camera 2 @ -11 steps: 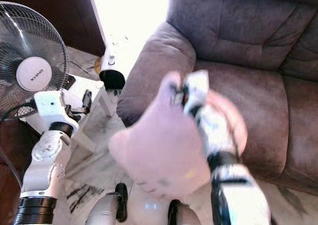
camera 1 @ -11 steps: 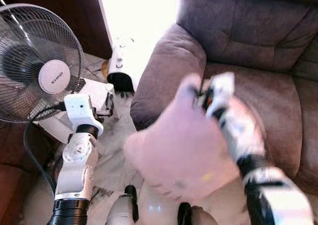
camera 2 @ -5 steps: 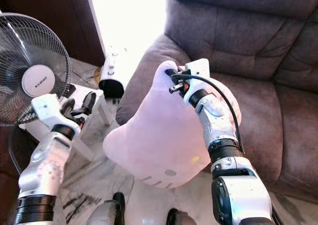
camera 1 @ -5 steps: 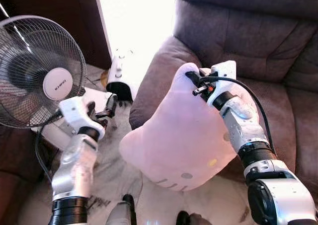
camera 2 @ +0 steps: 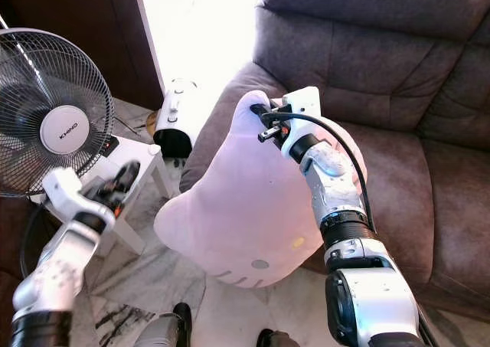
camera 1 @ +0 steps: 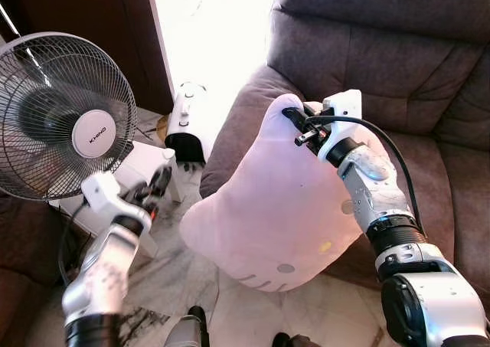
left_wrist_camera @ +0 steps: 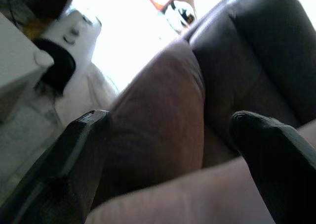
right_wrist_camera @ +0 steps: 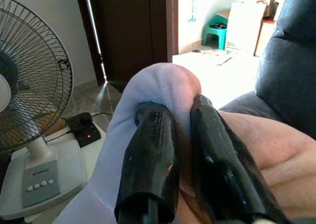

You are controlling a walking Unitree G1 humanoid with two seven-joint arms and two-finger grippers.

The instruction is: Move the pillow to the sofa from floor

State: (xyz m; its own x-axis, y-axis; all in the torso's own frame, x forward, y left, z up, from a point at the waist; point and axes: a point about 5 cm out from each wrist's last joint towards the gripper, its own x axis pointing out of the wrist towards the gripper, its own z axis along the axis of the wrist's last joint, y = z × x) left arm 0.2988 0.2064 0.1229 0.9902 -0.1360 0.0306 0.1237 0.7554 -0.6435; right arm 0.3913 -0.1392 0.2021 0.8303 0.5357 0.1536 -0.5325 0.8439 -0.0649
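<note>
The pink pillow (camera 1: 283, 201), shaped like a cat's face, hangs in the air in front of the brown sofa (camera 1: 367, 56), level with its left armrest and over the front of the seat. My right gripper (camera 1: 295, 125) is shut on the pillow's top ear, which is squeezed between the black fingers (right_wrist_camera: 153, 150). Lower at the left, my left gripper (camera 1: 157, 182) is open beside the white table, holding nothing. Its two spread fingers (left_wrist_camera: 74, 155) frame the sofa armrest and the pillow's edge.
A standing fan (camera 1: 69, 117) is at the left, above a low white table (camera 1: 142, 159). A white appliance (camera 1: 186, 117) stands on the marble floor by the bright doorway. The sofa's armrest (camera 1: 245, 125) is just behind the pillow.
The blur has gone from the pillow and my right arm. My right arm has lifted the pillow slightly higher, toward the sofa. My left arm has turned, fingers still spread.
</note>
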